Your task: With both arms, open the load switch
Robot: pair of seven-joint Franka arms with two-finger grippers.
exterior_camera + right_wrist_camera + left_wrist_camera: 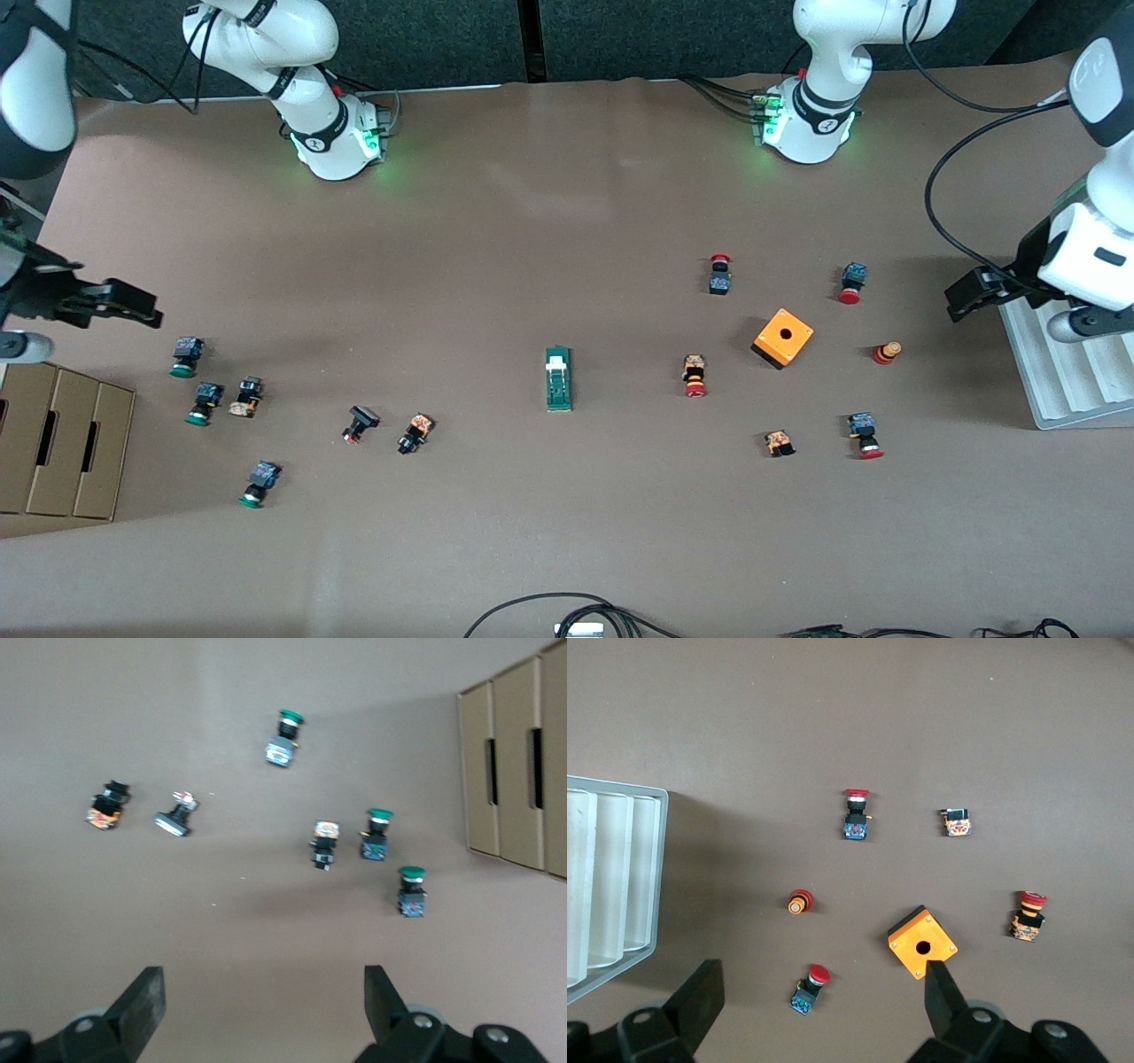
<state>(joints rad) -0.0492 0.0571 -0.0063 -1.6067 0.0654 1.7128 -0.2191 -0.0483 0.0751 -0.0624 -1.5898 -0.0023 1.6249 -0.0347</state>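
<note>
The load switch [558,379] lies mid-table, untouched, well apart from both my grippers. My left gripper [974,297] hangs wide over the tray [1063,390] end; my right gripper [115,306] hangs wide over the boxes [62,443] end. Reaching in, I risk scattering buttons or nudging the switch askew.

The load switch [558,378] lies alone mid-desk, with bare desk [549,221] on every side. Toward the right arm's end the closest obstacles are two black buttons [388,429]; toward the left arm's end, a red button [695,375] and the orange box [783,338]. Both pincers, left [961,301] and right [142,310], hang spread wide over the desk's ends, well apart from the switch.
</note>
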